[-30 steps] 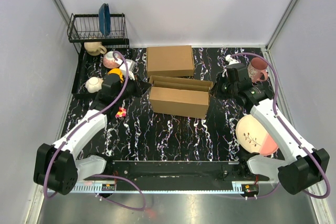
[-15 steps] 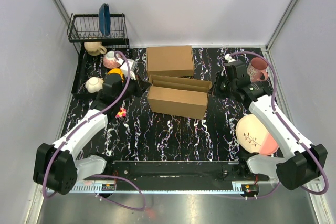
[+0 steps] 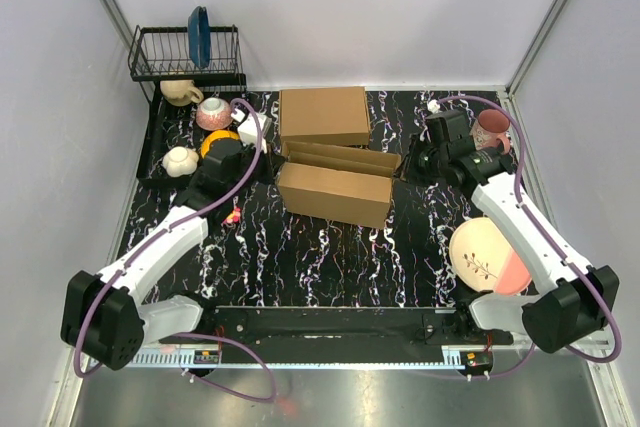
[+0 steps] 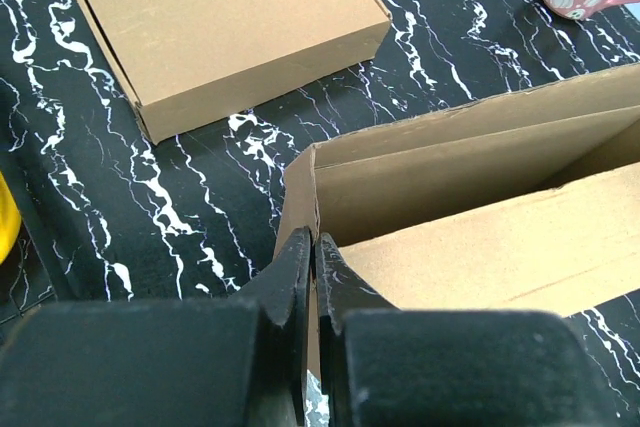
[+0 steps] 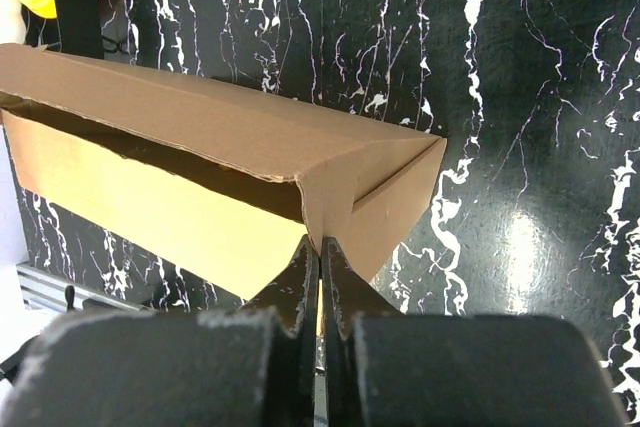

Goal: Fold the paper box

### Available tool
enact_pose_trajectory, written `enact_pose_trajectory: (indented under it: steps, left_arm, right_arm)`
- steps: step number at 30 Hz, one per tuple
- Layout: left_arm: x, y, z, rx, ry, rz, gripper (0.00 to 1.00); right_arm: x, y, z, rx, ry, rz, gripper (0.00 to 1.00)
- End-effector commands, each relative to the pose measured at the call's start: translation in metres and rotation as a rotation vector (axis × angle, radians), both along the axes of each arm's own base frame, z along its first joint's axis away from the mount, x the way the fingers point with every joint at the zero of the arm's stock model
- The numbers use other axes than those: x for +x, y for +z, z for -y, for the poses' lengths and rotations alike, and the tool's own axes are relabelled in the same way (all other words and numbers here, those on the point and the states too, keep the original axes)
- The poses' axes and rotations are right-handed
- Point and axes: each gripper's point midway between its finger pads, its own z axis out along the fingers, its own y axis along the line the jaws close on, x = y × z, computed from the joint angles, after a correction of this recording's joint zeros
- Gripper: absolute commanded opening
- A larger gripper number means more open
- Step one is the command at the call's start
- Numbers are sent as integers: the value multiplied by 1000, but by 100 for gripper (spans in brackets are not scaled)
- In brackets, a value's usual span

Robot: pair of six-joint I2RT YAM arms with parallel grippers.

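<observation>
There are two plain brown corrugated cardboard boxes on the black white-veined table (image 3: 330, 257): the half-formed paper box (image 3: 335, 192) and a closed flat box (image 3: 323, 115). There is one black wire dish rack (image 3: 160, 57). Plates number two: a blue plate (image 3: 198, 35) and a round cream-and-pink plate (image 3: 487, 257). Cups number four: a beige mug (image 3: 180, 92), a pink-and-white cup (image 3: 213, 112), a cream cup (image 3: 179, 160) and a pink mug (image 3: 492, 129). One small red-and-yellow object (image 3: 232, 213) is too small to identify.
</observation>
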Motion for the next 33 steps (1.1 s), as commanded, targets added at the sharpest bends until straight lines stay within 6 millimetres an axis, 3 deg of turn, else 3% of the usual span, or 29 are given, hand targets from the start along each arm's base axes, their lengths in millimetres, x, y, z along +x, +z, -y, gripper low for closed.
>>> enact_pose_trajectory:
  steps: [1,33]
  left_arm:
    - [-6,7,18,21,-68,12,2]
    - [-13,-21,32,241,-95,10,1]
  right_arm:
    - [5,35,-32,164,58,32,0]
    - [13,35,-55,442,58,-136,0]
